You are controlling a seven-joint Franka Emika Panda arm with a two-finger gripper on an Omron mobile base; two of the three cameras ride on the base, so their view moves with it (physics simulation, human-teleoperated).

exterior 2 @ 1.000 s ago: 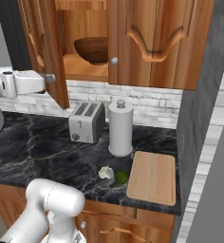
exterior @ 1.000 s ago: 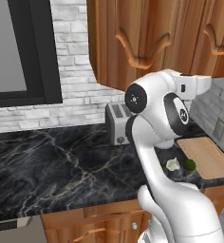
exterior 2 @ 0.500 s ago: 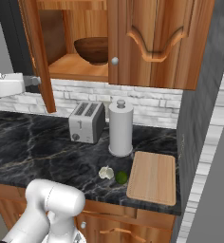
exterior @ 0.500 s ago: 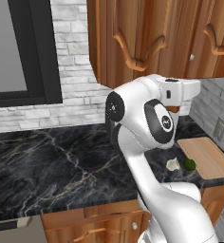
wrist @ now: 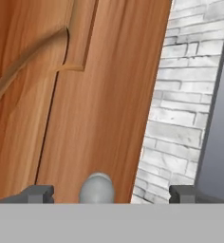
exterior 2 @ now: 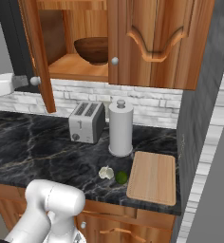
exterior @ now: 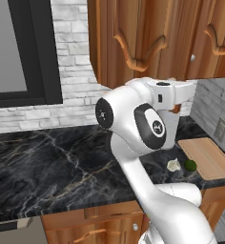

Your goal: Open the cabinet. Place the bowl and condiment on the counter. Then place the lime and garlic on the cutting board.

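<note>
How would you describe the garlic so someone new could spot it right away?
Start at the black marble counter and find the tall paper-towel roll. In front of it, left of the cutting board, lies the garlic: a small whitish lumpy bulb, next to the bright-green lime.

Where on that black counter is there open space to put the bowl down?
The counter lies bare from the toaster leftward, toward the dark window frame. The right end is crowded: paper-towel roll, garlic, lime and cutting board sit close together; a narrow strip runs along the front edge.
</note>
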